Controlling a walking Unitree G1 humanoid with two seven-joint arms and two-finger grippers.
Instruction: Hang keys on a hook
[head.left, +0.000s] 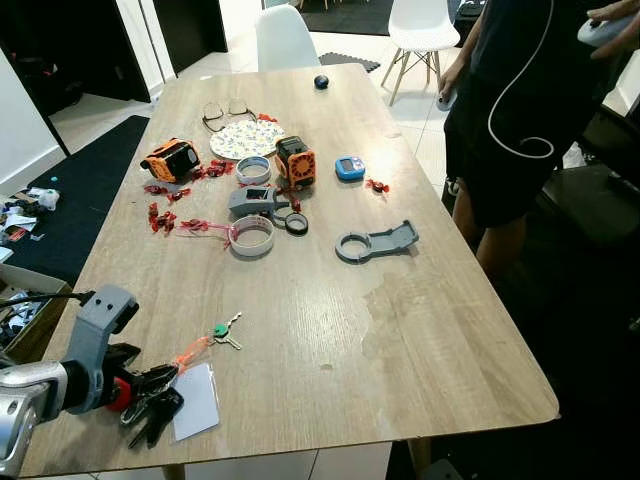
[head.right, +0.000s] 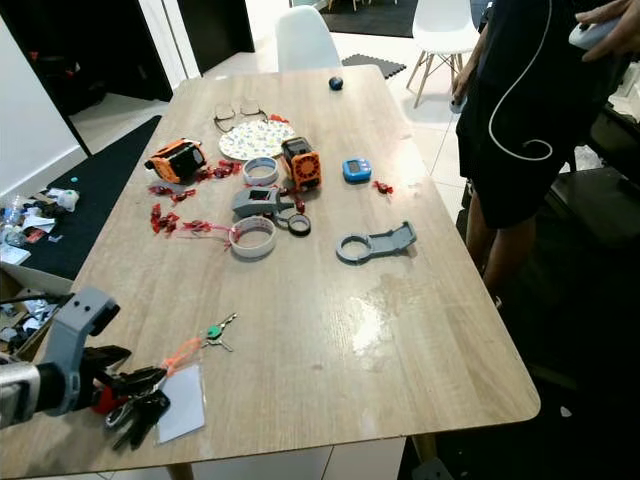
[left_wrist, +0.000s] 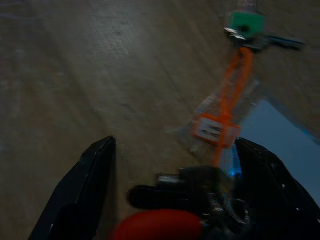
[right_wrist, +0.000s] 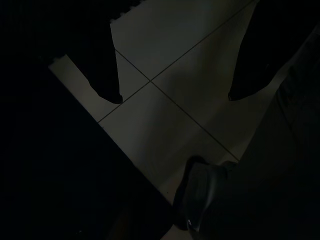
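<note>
Wooden table (head.left: 430, 330), near left corner: one key bunch (head.left: 226, 333), green-capped, on an orange strap (head.left: 190, 353) carrying one label, print too blurred to read; strap end meets one clear card sleeve (head.left: 197, 401). Left gripper (head.left: 152, 403) low at the sleeve, fingers spread, holding nothing. Right gripper (right_wrist: 175, 95) over floor tiles, fingers parted, empty. Two tape rolls (head.left: 251, 236), one grey hook piece (head.left: 377, 241)

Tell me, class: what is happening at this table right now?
The robot's left end effector is at the near left corner of the wooden table, fingers spread, reaching toward the keys on their orange strap. A clear card sleeve lies beside it. The right end effector hangs idle over floor tiles. A person stands at the table's right side.
</note>
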